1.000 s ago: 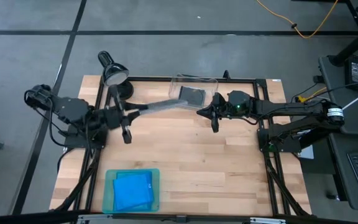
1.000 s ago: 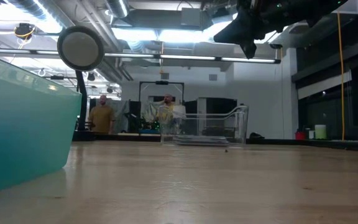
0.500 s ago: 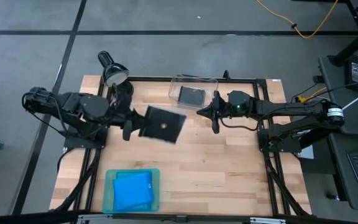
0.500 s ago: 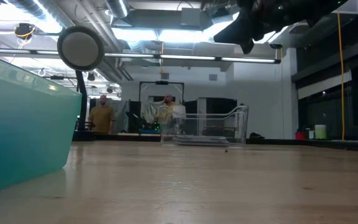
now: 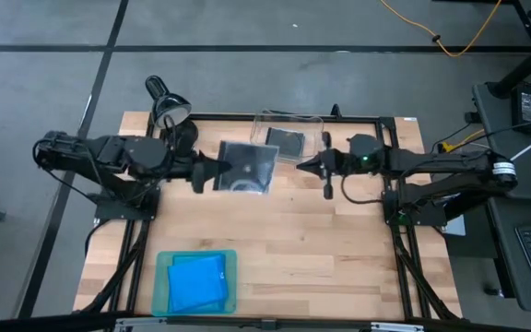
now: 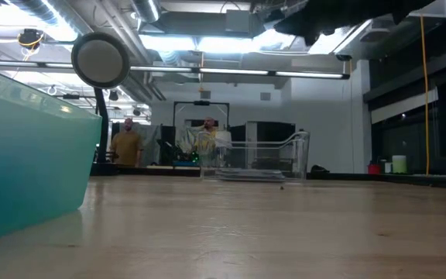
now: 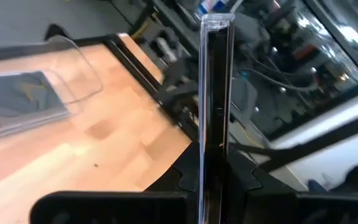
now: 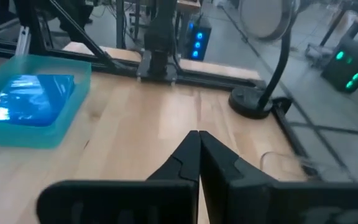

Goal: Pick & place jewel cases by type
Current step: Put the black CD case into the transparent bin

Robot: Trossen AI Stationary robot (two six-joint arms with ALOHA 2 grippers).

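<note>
My left gripper (image 5: 216, 172) is shut on a square dark grey jewel case (image 5: 249, 168) with a disc showing. It holds the case above the table, just left of and near the clear bin (image 5: 289, 136). In the left wrist view the case (image 7: 215, 87) shows edge-on. A second dark grey case (image 5: 287, 143) lies flat in the bin. Blue cases (image 5: 197, 281) lie in the teal tray (image 5: 162, 286) at the front left. My right gripper (image 5: 308, 165) is shut and empty, above the table just right of the held case. My left gripper pinches the jewel case between its two fingers at the edge facing the table's left (image 7: 215, 163). The fingers (image 7: 185, 180) come level from the left, one on each broad face. The case is lifted clear, with a broad face turned up toward the high camera.
A desk lamp (image 5: 166, 109) stands at the table's far left corner, and its base (image 8: 252, 102) shows in the right wrist view. The wooden table (image 5: 321, 249) is bare across its middle and right. People stand in the room behind the table (image 6: 126, 143).
My left gripper has lowered the dark grey case a little. The case has turned from a blurred, narrow streak to broad face up. My right gripper has stayed in nearly the same place.
</note>
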